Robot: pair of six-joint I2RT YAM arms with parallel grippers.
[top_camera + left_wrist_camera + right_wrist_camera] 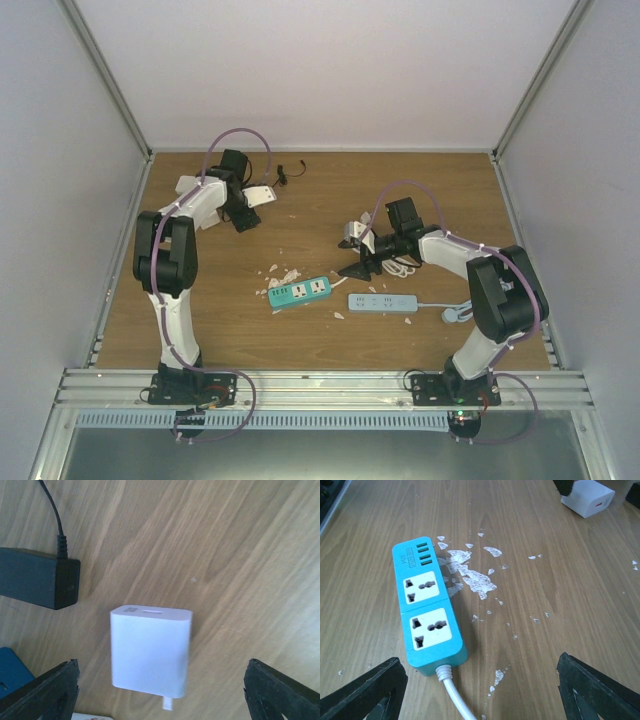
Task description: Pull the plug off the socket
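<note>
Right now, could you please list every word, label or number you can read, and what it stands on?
No text is readable.
On the teal power strip: a small label beside the USB ports, too blurred to read.
On the white charger: a faint mark near one edge, unreadable.
On the black adapter: none visible.

power strips: 2 | white plug: 1 | black adapter: 1 | arms: 2

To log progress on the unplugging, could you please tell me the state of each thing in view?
white plug: unplugged, lying on the table, not gripped.
teal power strip: both sockets empty.
pale blue power strip: nothing plugged in.
black adapter: lying flat, cord attached.
left gripper: open, straddling the plug.
right gripper: open, empty.
</note>
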